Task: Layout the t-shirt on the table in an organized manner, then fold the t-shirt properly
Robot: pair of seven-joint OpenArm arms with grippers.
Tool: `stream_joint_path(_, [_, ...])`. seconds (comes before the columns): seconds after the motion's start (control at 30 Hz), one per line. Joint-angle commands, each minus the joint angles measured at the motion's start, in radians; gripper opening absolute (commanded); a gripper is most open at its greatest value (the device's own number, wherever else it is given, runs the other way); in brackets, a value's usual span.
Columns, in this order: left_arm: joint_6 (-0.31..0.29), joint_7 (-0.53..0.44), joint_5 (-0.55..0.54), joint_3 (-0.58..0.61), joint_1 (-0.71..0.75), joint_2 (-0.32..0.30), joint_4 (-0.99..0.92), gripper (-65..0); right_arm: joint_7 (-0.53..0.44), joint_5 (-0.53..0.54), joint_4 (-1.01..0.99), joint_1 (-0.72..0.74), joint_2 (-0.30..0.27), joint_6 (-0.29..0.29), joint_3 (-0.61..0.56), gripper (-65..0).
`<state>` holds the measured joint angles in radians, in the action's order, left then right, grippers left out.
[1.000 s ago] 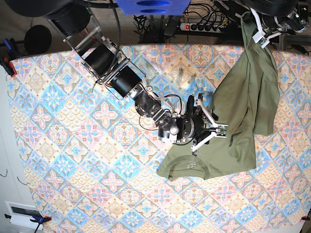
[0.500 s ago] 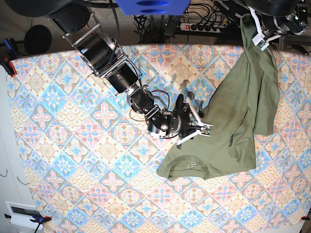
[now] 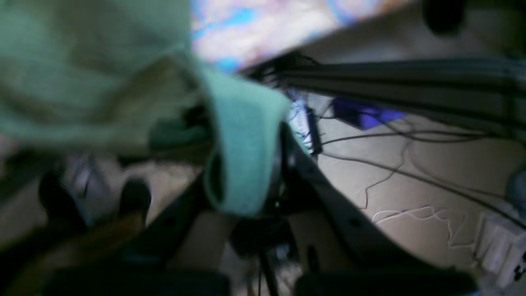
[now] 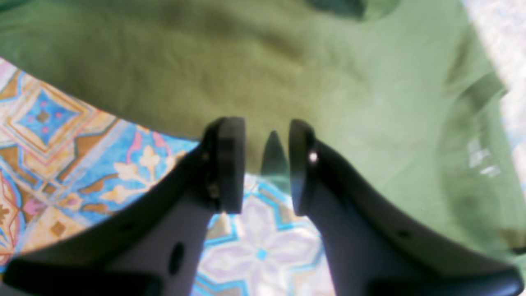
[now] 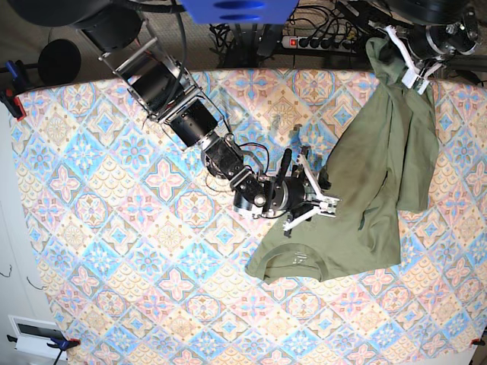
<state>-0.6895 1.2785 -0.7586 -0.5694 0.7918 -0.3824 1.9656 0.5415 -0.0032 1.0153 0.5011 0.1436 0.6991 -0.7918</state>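
Olive cotton, thin and limp: the t-shirt lies half on the table at its right side, half hanging in the air. Collar end rests flat on the cloth nearer the front edge, neck opening facing that edge. The far end is hauled up past the table's back edge, so the body runs as a twisted, creased band with one loose flap drooping on the right.

Handling, as I judge it: light, soft, no stiffness at all. It will sag and fold on itself wherever it is not held, and drag rather than slide cleanly on the patterned cloth. Best holds look like hems, shoulder seams or sleeve edges, where the fabric is doubled and a pinch will not slip.

Left gripper, up at the far right, is clamped tight on a bunched edge of the shirt; the wrist view shows a rolled fold of green fabric in front of the jaws, blurred.

Right gripper sits low at the shirt's left edge, mid-table. Its jaws stand narrow with a gap between the pads; cloth lying below shows through the gap. It is not gripped yet.
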Motion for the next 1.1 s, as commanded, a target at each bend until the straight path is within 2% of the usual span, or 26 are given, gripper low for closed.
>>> stream_joint_path(0.0, [-0.009,-0.020,-0.037,-0.001,-0.008,-0.005,0.025,-65.0,-0.047,0.012,0.001,0.028,0.013,-0.001,0.004,-49.1])
stream_joint_path(0.13, [-0.009,-0.020,-0.111,0.005,-0.015,0.013,0.025,-65.0,-0.102,0.012,-0.043,0.028,0.013,-0.001,-0.065,-49.3])
stream_joint_path(0.27, [-0.009,-0.020,-0.135,0.005,-0.015,0.013,0.025,-65.0,-0.142,0.012,-0.094,0.028,0.013,-0.001,-0.154,-49.3])
stream_joint_path(0.33, [-0.009,-0.020,-0.134,0.005,-0.015,0.013,0.025,-65.0,-0.169,0.012,-0.132,0.029,0.013,-0.060,-0.194,-49.3])
stream_joint_path(0.37, [-0.009,-0.020,-0.134,0.005,-0.015,0.013,0.025,-65.0,-0.183,0.012,-0.154,0.029,0.013,-0.081,-0.205,-49.3])
stream_joint_path(0.6, [-0.009,-0.023,-0.134,0.005,-0.016,0.013,0.025,-65.0,-0.192,0.013,-0.258,0.037,0.013,-0.091,-0.203,-49.3])
stream_joint_path(0.7, [-0.009,-0.020,-0.135,0.005,-0.048,0.013,0.025,-65.0,-0.180,0.013,-0.307,0.057,0.013,-0.104,-0.142,-49.3])
stream_joint_path(0.83, [-0.009,-0.020,-0.135,0.005,-0.108,0.016,0.025,-65.0,-0.120,0.012,-0.362,0.086,0.013,-0.169,0.002,-49.2])
stream_joint_path(1.07, [-0.009,-0.018,-0.135,0.005,-0.254,0.063,0.025,-65.0,-0.036,0.007,-0.427,0.144,0.013,-0.174,0.148,-49.2])
